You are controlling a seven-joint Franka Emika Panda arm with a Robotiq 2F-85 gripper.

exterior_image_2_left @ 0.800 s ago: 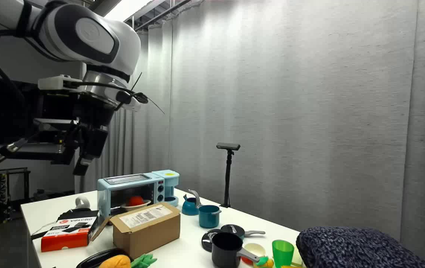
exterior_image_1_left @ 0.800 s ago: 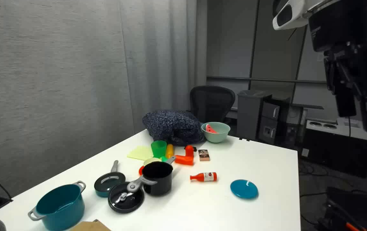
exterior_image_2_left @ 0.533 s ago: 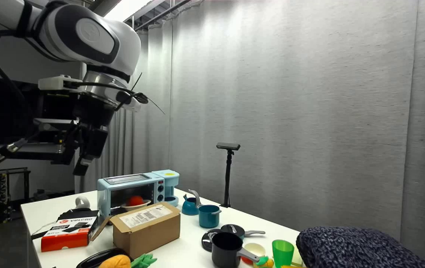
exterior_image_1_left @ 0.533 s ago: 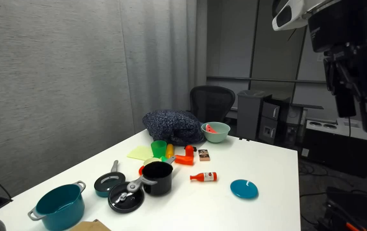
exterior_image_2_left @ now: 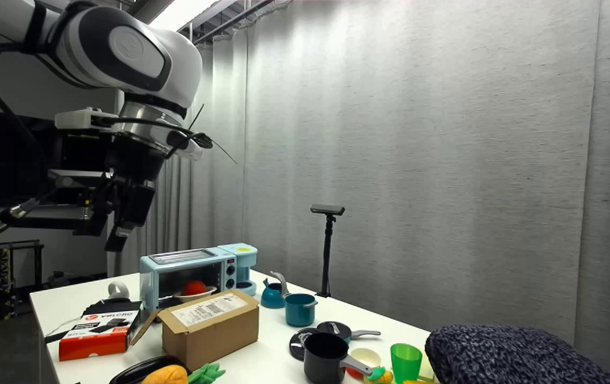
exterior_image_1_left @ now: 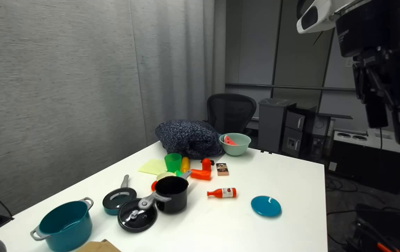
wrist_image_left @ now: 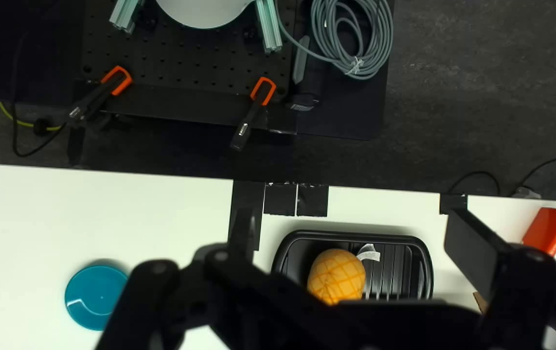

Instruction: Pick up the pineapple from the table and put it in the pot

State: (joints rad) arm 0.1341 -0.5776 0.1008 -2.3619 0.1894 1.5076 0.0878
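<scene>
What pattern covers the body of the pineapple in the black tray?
Criss-cross orange lines over yellow-orange; the pineapple shows it best in the wrist view.

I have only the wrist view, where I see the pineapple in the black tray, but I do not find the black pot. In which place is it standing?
Observer: In both exterior views the black pot stands on the table, beside a black lid.
Operator: Thank you. Is the mouth of this pot free, or is it covered?
Observer: It is uncovered; its dark opening faces up.
Operator: In my view the pineapple shows no leaves. Does it have some?
Observer: Yes, green leaves show beside its orange body at the lower edge of an exterior view.
</scene>
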